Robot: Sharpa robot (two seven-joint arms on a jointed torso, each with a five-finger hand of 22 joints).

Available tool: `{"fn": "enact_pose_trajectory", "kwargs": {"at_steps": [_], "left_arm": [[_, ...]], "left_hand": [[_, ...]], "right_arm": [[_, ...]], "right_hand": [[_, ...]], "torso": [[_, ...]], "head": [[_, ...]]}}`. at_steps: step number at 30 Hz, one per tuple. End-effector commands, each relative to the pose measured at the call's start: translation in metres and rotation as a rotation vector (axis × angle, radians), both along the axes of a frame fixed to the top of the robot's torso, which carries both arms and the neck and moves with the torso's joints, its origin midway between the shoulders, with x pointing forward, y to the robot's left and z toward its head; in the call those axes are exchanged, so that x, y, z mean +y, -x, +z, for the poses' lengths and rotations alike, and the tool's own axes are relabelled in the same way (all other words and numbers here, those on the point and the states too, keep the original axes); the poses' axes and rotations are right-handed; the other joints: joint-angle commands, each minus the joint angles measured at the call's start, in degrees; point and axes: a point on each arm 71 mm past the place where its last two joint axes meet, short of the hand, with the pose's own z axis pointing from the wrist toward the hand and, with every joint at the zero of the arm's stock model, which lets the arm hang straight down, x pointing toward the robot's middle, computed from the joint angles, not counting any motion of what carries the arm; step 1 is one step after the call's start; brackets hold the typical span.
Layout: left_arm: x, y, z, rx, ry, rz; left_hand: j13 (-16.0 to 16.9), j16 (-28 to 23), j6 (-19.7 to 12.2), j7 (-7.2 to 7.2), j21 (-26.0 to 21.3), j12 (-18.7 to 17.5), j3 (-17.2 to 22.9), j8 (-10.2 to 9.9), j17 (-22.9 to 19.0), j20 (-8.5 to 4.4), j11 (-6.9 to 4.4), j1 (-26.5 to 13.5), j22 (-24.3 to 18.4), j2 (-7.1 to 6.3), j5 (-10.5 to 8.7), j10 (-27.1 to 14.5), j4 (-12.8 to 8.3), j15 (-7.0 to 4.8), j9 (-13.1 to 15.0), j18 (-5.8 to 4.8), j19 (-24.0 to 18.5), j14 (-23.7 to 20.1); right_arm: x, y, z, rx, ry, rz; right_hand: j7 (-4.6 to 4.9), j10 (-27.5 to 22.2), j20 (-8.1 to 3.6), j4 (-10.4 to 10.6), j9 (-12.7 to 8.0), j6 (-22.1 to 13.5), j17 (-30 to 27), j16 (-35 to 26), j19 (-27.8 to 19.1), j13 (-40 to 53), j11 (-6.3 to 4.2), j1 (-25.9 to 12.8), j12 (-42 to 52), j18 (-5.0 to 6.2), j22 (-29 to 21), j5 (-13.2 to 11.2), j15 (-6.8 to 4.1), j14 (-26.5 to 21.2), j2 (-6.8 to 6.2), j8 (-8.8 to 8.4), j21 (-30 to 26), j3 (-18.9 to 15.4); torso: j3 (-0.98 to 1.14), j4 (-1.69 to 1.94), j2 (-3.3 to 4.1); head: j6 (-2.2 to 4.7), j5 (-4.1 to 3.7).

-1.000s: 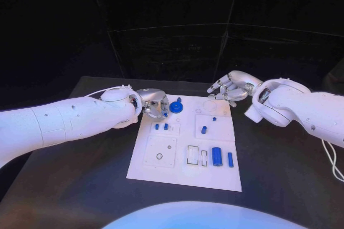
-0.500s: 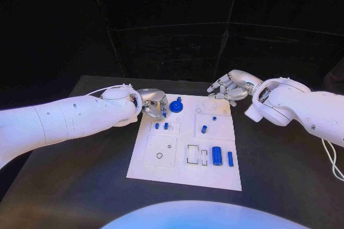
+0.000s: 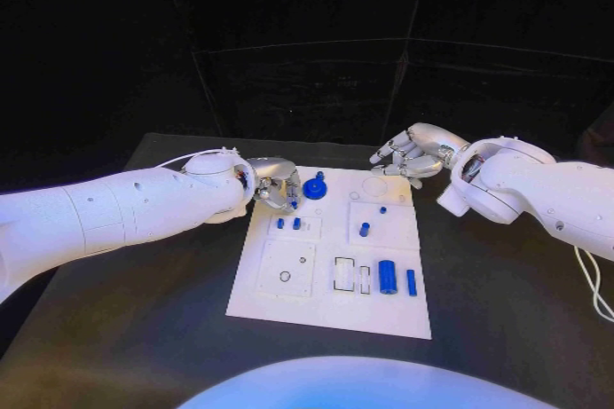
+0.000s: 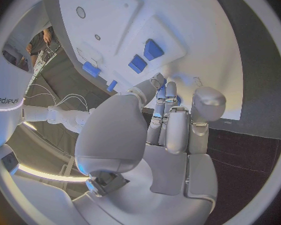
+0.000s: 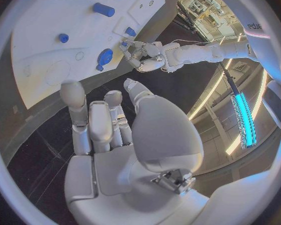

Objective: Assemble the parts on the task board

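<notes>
Hovering left robot hand [image 3: 272, 189] beside round blue part [image 3: 315, 192], holding small blue piece | right robot hand [image 3: 412, 156] fingers apart, empty | task board [image 3: 326, 302]

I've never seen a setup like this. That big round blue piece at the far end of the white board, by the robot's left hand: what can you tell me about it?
The round blue piece is a disc with a small knob rising from its top, matte like plastic. It sits on the task board near the far edge, left of the middle. The left hand is right beside it with its fingers curled toward it; whether they touch it cannot be told. In the right wrist view it looks like a blue oval by that same hand.
</notes>
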Motion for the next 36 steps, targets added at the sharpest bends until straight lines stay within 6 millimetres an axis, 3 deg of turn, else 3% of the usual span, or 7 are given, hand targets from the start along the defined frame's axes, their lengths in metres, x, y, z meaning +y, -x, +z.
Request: {"fn": "enact_pose_trajectory", "kwargs": {"at_steps": [1,8,19,27,30,32,36], "left_arm": [[0.000,0.000,-0.002,0.018,-0.011,0.003],[-0.001,-0.001,-0.003,0.024,-0.017,0.007],[0.003,-0.002,-0.004,0.034,-0.031,0.024],[0.007,-0.002,-0.003,0.029,-0.011,0.048],[0.012,-0.002,-0.002,0.034,0.003,0.068],[0.017,-0.002,-0.001,0.042,0.025,0.090],[0.031,-0.002,0.002,0.077,0.125,0.155]], "left_hand": [[-0.1,0.1,0.3,0.14,0.1,-0.4,0.3,-0.4,-0.1,0.02,0.03,-0.5,0.0,-0.27,-0.16,0.4,0.1,-0.29,0.0,-0.32,0.5,0.6],[-0.4,0.0,-0.4,0.44,0.0,-1.2,0.5,-1.3,-0.4,0.13,0.33,-0.9,0.0,-0.60,-0.17,0.0,0.1,-0.09,-0.3,-0.31,0.3,0.5],[-1.3,-0.3,-4.2,1.59,-0.5,-3.4,0.8,-4.8,-1.3,0.82,1.43,-1.8,-0.1,-1.70,-0.19,-1.7,0.1,0.80,-1.5,-0.27,-0.2,0.3],[-1.9,-0.3,-8.9,2.08,-0.8,-4.7,1.0,-8.2,-1.9,1.18,1.67,-2.0,-0.2,-2.49,-0.20,-2.9,0.0,1.04,-1.7,-0.11,-0.5,0.1],[-2.1,-0.6,-10.2,2.14,-1.7,-5.4,0.9,-9.0,-2.7,1.33,1.93,-2.2,-0.9,-2.84,-0.20,-3.9,0.1,1.21,-1.6,0.06,-0.9,-0.1],[-2.3,-0.7,-10.5,2.23,-2.1,-5.7,0.8,-9.2,-2.9,1.42,2.09,-2.3,-1.2,-2.97,-0.20,-4.5,0.2,1.33,-1.6,0.14,-1.1,-0.2],[-2.3,-1.1,-10.6,2.38,-3.1,-6.0,0.8,-9.3,-3.7,1.50,2.22,-2.3,-2.2,-3.00,-0.19,-4.8,0.2,1.44,-1.5,0.36,-1.5,-0.5]], "right_arm": [[0.002,0.000,0.001,-0.002,-0.004,0.013],[0.001,0.000,0.001,-0.002,-0.003,0.012],[-0.001,0.000,0.001,-0.004,-0.003,0.004],[-0.007,0.000,0.002,-0.019,0.019,-0.016],[-0.011,0.000,0.002,-0.048,0.067,-0.013],[-0.013,0.000,0.002,-0.076,0.115,-0.006],[-0.017,0.003,0.000,-0.153,0.241,0.025]], "right_hand": [[-0.04,-0.3,0.13,0.1,0.0,-0.4,0.1,0.0,-0.2,0.1,0.00,-0.5,0.1,0.98,0.0,0.3,-0.09,0.4,0.20,0.31,-0.4,0.2],[-0.04,-0.3,0.13,0.1,0.0,-0.4,0.1,0.0,-0.2,0.1,0.00,-0.5,0.1,0.98,0.0,0.3,-0.09,0.4,0.20,0.31,-0.4,0.2],[-0.05,-1.0,0.13,0.1,0.0,-0.5,-0.2,-0.3,-0.3,-1.0,0.00,-0.5,-1.0,1.06,-0.5,0.4,-0.09,0.4,0.15,0.41,-0.7,0.2],[0.04,-7.4,0.13,-0.2,0.0,-0.8,-1.5,-2.0,-1.7,-12.3,0.02,0.3,-13.2,1.66,-4.7,0.1,-0.08,-0.2,-0.43,1.08,-3.5,1.9],[0.08,-9.6,0.05,-1.6,0.2,0.2,-2.1,-2.7,-1.6,-16.2,0.11,2.3,-17.8,1.76,-5.3,-0.7,-0.12,-0.2,-1.10,1.68,-3.9,3.8],[0.17,-10.1,0.16,-2.6,0.1,1.1,-2.7,-3.3,-1.2,-21.3,0.77,3.2,-23.2,1.67,-5.2,-2.1,0.12,0.0,-1.95,1.75,-3.9,6.0],[-0.24,-10.6,0.18,-4.1,0.2,3.2,-3.0,-3.7,-0.6,-26.6,0.48,4.7,-28.6,1.57,-4.4,-3.3,0.06,0.2,-2.68,2.27,-3.5,8.8]], "torso": [[-0.01,-0.01,0.01],[0.01,0.02,0.00],[-0.01,0.04,-0.03],[-0.07,0.09,-0.06],[-0.09,0.06,-0.02],[-0.06,0.04,-0.05],[-0.02,-0.02,-0.09]], "head": [[-0.08,-0.06],[-0.06,-0.14],[-0.04,-0.21],[0.00,-0.25],[0.10,-0.38],[0.12,-0.55],[0.31,-1.23]]}}
